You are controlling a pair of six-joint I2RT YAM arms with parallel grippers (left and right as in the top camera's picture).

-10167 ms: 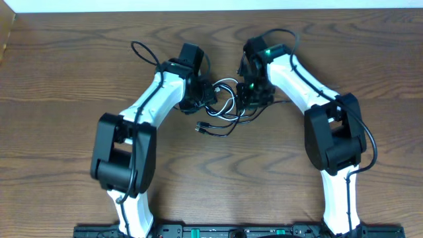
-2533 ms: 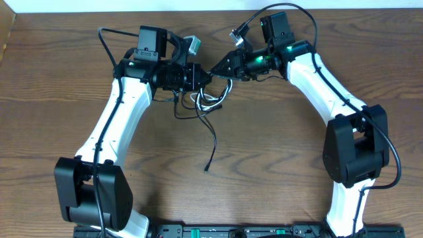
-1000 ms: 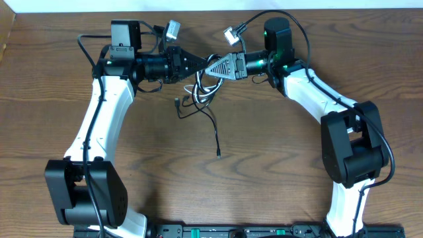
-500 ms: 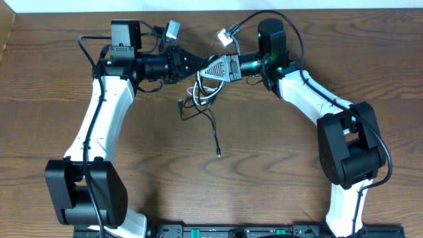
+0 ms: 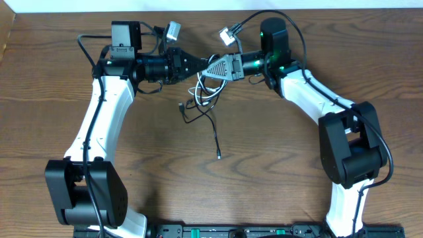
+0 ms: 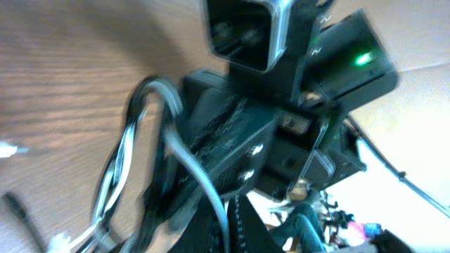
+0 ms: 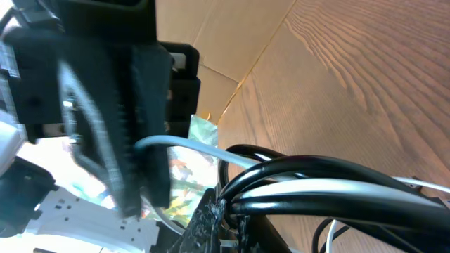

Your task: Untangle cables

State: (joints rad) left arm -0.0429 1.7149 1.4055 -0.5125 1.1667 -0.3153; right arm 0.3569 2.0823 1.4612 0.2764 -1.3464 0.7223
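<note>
I have the left pincer and right pincer both clamped shut on the cables, bunched at the worktop's far middle; they look light, floppy and slippery, best gripped one strand at a time near a plug.

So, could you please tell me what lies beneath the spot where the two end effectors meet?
A tangle of white and black cables, one black cord dangling above the table. Where the left end effector and right end effector pinch them is covered.
</note>
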